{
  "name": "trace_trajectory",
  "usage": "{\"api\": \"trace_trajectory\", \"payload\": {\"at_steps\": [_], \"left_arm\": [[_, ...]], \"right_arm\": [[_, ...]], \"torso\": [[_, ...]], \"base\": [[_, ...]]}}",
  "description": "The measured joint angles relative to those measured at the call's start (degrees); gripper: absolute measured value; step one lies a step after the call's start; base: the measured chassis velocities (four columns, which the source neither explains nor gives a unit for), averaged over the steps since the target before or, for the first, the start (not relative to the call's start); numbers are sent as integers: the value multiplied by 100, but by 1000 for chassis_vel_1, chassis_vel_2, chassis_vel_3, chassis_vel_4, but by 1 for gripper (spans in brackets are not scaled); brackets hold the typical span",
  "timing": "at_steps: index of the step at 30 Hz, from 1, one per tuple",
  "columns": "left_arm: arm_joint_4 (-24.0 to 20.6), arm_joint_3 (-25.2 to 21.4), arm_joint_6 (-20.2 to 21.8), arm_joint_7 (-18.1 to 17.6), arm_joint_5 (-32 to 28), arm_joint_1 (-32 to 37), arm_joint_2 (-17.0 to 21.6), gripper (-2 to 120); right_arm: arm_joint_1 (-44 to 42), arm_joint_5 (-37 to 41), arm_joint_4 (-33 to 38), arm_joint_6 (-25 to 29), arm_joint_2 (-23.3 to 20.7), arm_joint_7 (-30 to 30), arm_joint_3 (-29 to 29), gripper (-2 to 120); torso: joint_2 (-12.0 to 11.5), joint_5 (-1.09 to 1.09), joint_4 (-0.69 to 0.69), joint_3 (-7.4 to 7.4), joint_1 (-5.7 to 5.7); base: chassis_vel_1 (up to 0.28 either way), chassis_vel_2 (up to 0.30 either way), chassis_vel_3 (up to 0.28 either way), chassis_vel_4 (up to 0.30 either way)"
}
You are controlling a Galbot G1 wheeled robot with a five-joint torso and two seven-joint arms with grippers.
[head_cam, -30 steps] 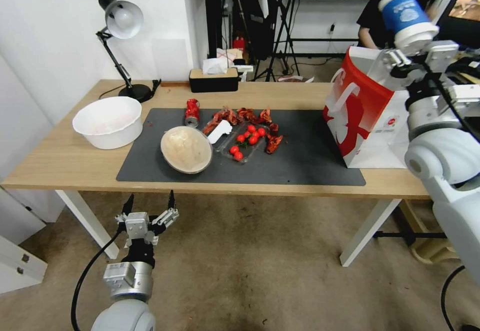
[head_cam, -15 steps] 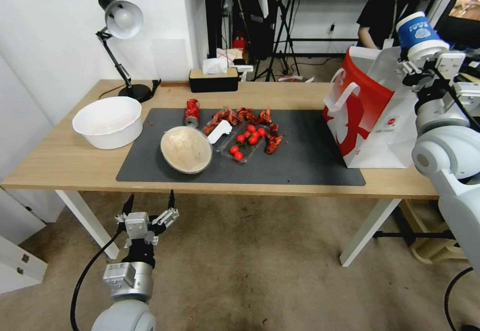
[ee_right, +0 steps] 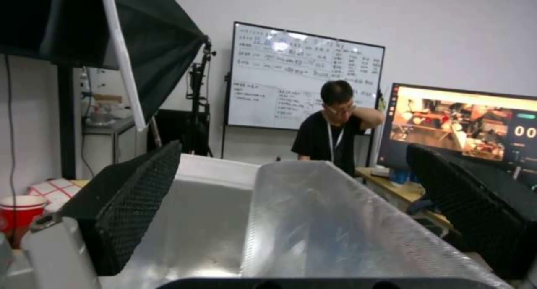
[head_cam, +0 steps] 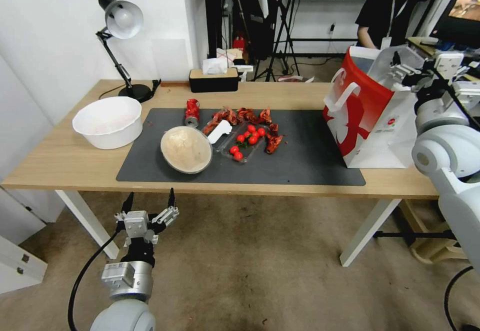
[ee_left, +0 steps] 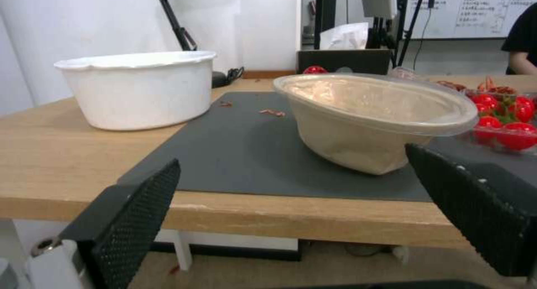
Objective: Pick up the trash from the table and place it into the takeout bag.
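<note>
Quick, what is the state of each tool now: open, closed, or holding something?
Left tool: open, empty, parked in front of the table edge.
Right tool: open, empty, over the takeout bag.

My right gripper (head_cam: pixel 400 68) no longer holds the blue cup; my jaws now stand apart, empty, over the bag (head_cam: pixel 367 116).

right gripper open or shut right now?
Open. The right gripper has its fingers spread wide with nothing between them, over the takeout bag.
</note>
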Motion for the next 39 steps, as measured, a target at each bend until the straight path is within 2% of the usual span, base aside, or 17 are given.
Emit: {"api": "trace_trajectory", "payload": {"at_steps": [10,22,25,31,39], "left_arm": [[39,-1,12,1,-28,-29,7,100],[48,2,9,2,-63,-34,7,100],[72,-12,2,3,-65,-43,10,100],[94,-32,-9,7,-66,-53,36,100],[88,-50,-12,8,-94,-57,88,100]], "right_arm": [[-7,37,67,29,-19,-20,-15,100],[-471,568,751,313,-39,-365,51,100],[-949,830,1115,446,-31,-666,183,100],[-1813,866,1499,695,49,-1173,349,100],[-2331,839,1665,833,89,-1333,482,100]], "torso": [[0,-1,0,0,0],[0,0,0,0,-1],[0,-1,1,-1,-1],[0,0,-1,0,-1],[0,-1,0,-1,-1]], "base": [[0,0,0,0],[0,0,0,0],[0,0,0,0],[0,0,0,0],[0,0,0,0]]}}
